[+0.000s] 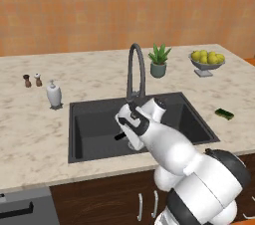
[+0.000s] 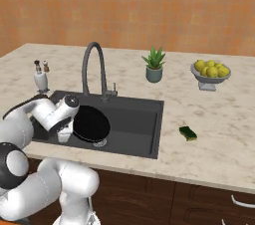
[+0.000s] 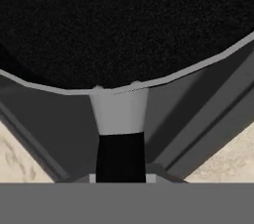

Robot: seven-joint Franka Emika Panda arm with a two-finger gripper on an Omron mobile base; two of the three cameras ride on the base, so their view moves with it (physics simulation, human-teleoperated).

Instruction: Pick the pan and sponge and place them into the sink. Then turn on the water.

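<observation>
The black pan [image 2: 92, 123] hangs tilted low inside the dark grey sink [image 2: 137, 119], just above the silver drain [image 2: 100, 143]. My gripper [image 2: 67, 132] is shut on the pan's handle [image 3: 121, 119] at the basin's left side. In the hand view the pan [image 3: 124, 25] spreads across the top, and my gripper [image 3: 121, 176] clamps the handle at the bottom. From the left base view my gripper [image 1: 130, 140] is down in the sink [image 1: 89, 134], with the handle's end [image 1: 119, 137] poking out. The yellow and green sponge [image 1: 224, 114] [image 2: 188, 133] lies on the counter right of the sink. No water is in view.
The arched grey faucet [image 1: 135, 69] [image 2: 94, 67] rises behind the basin. A potted plant [image 2: 154, 67] and a bowl of yellow fruit [image 2: 211, 72] stand at the back right. A white dispenser [image 1: 54, 94] and two small shakers [image 1: 32, 80] sit left of the sink.
</observation>
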